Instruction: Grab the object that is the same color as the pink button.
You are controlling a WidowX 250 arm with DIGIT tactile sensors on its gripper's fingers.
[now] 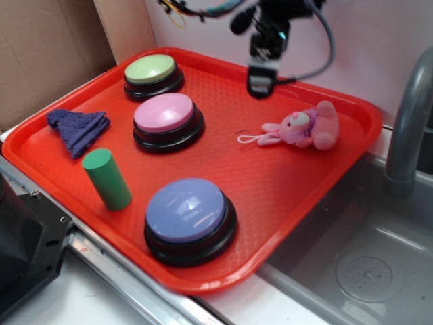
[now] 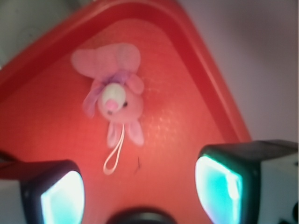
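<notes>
A small pink plush bunny [image 1: 308, 126] lies on its side at the right of the red tray [image 1: 270, 196], its white string loop [image 1: 252, 139] trailing left. In the wrist view the bunny [image 2: 114, 100] lies ahead of the fingers, head toward them, with the loop [image 2: 114, 156] just short of the gap. The pink button [image 1: 166, 120], a pale pink dome on a black base, stands left of the bunny. My gripper [image 1: 260, 81] hangs above the tray's far side, up and left of the bunny. The same gripper [image 2: 140, 189] is open with only bare tray between its pads.
A green-topped button [image 1: 152, 73] stands at the tray's back left and a lavender-blue button [image 1: 189, 218] at the front. A green cylinder [image 1: 107, 179] and a purple cloth [image 1: 78, 127] lie at the left. A sink [image 1: 358, 264] and faucet [image 1: 409, 122] are to the right.
</notes>
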